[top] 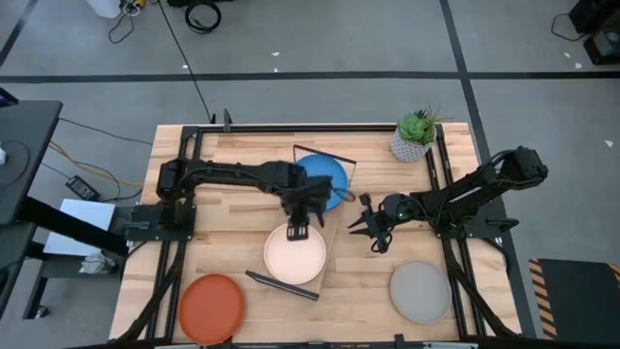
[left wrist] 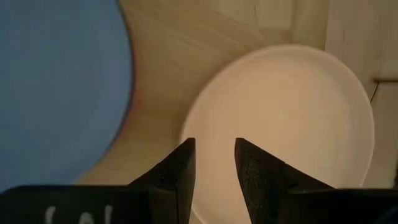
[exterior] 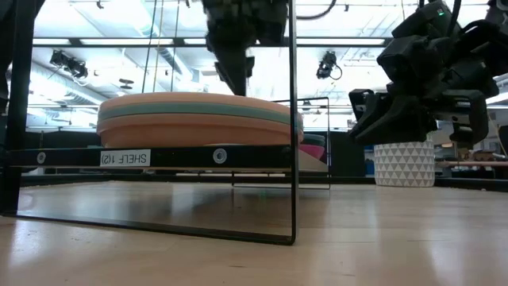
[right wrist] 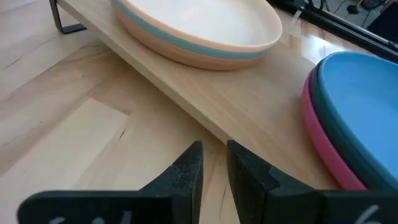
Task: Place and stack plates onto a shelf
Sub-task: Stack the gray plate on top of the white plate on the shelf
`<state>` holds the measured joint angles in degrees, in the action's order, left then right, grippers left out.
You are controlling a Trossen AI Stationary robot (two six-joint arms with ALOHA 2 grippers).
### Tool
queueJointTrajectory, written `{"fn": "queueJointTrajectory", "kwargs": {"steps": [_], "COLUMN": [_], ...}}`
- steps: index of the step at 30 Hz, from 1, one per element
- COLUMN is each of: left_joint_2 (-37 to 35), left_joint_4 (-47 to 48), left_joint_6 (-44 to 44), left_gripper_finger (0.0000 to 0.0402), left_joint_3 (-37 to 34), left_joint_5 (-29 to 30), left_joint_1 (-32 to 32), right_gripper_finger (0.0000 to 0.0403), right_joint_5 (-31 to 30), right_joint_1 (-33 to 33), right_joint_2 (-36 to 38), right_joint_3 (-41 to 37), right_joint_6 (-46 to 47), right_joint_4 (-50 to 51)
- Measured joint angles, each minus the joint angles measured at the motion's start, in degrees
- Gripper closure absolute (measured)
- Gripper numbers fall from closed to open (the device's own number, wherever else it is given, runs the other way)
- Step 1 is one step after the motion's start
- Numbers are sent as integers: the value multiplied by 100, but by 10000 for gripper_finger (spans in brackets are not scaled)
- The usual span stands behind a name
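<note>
The shelf [right wrist: 205, 106] stands on the table and carries two stacks. A cream plate [top: 295, 254] tops the near stack, over a teal one and a terracotta one [exterior: 190, 131]. A blue plate [top: 327, 177] tops the far stack, with a magenta plate [right wrist: 323, 140] at the bottom. An orange-red plate [top: 211, 307] and a grey plate [top: 420, 291] lie flat on the table. My left gripper [top: 298, 231] hangs just over the cream plate's far rim [left wrist: 205, 118], fingers a little apart, holding nothing. My right gripper [top: 360, 231] hovers low beside the shelf's right side, its fingers narrowly apart and holding nothing.
A potted plant [top: 415, 136] stands at the table's far right. The shelf's black wire frames [exterior: 292, 119] rise at both short ends. Bare tabletop lies between the orange-red and grey plates along the near edge.
</note>
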<state>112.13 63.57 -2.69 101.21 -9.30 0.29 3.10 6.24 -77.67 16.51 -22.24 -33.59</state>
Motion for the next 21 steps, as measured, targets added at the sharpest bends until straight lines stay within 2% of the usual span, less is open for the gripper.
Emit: {"fn": "queueJointTrajectory", "kwargs": {"steps": [3,5,7,12,16,21], "left_joint_2": [-19,-19,-54,-525,-1211,-2127], "left_joint_4": [-68,-203,-524,-1537,-2303,-3100], "left_joint_6": [142,539,1091,1799,1829,1865], "left_gripper_finger": [283,283,283,291,308,328], "left_joint_3": [0,-28,-178,-1119,-2056,-3261], "left_joint_5": [356,775,913,511,348,297], "left_joint_1": [-190,-261,-253,156,495,615], "right_gripper_finger": [325,325,325,325,325,314], "right_joint_5": [-159,-570,-900,-905,-976,-890], "right_joint_1": [10,62,145,431,582,656], "right_joint_2": [-2,-2,-2,-2,-1,-2], "right_joint_3": [0,59,315,1217,1774,2348], "right_joint_6": [111,202,278,882,1334,1978], "right_joint_4": [13,45,475,2557,3775,5143]}}
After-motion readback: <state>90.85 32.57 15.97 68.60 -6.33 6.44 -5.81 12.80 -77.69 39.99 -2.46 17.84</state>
